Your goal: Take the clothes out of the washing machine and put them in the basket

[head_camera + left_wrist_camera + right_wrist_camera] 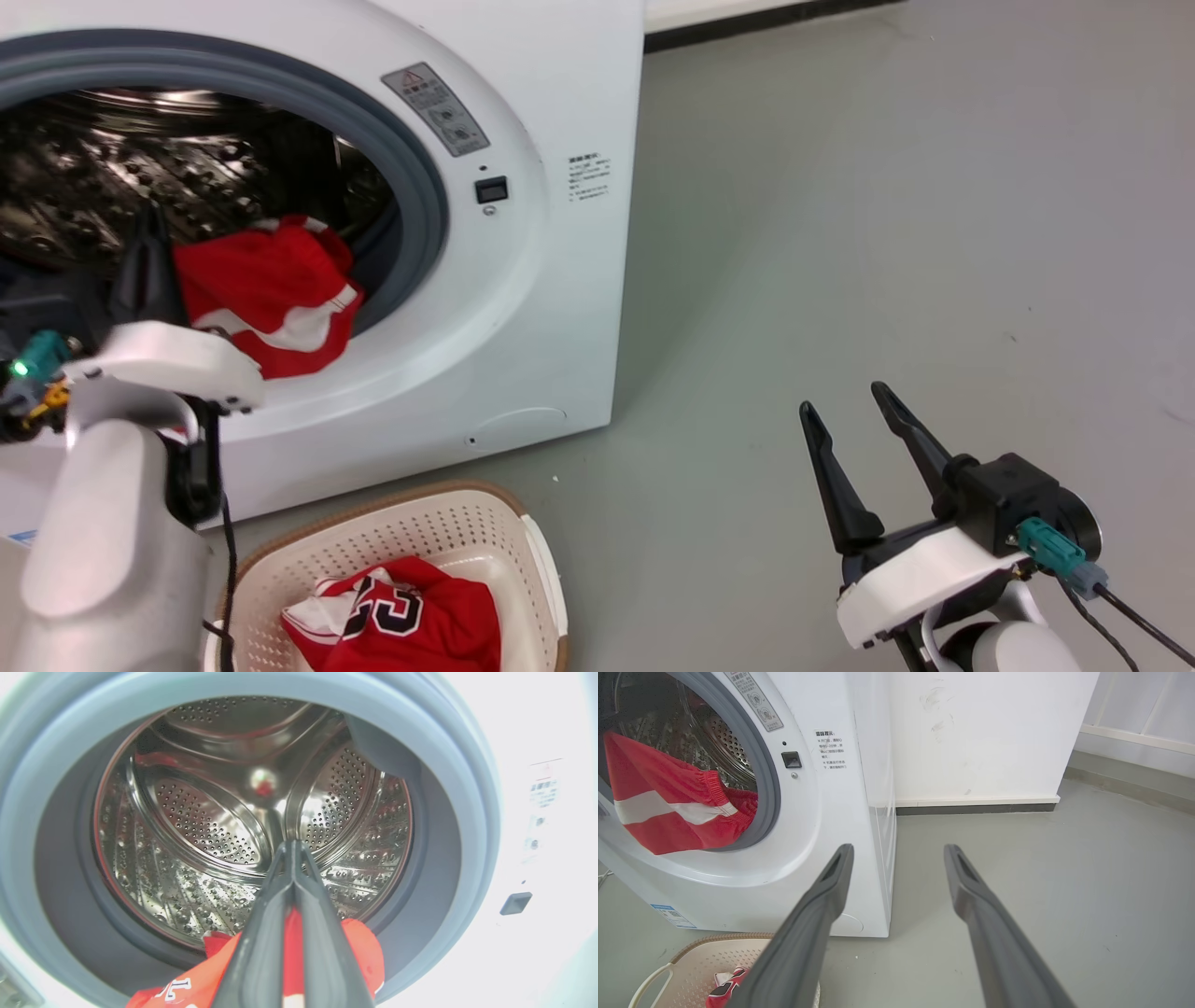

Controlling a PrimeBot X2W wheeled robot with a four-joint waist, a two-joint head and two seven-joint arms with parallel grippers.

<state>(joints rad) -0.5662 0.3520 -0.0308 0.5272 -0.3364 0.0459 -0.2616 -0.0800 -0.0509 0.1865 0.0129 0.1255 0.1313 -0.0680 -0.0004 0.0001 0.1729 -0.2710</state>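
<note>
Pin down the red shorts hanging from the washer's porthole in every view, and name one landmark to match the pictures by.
Head view: red shorts left of centre, draped over the lower grey porthole seal.
Left wrist view: bottom centre, pinched between the fingers of the left gripper.
Right wrist view: upper left, hanging over the grey porthole seal.
Shared landmark: the black latch socket on the washing machine front, beside the porthole.

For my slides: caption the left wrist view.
Left pincer shut on a red garment at the washing machine, steel drum behind.
</note>
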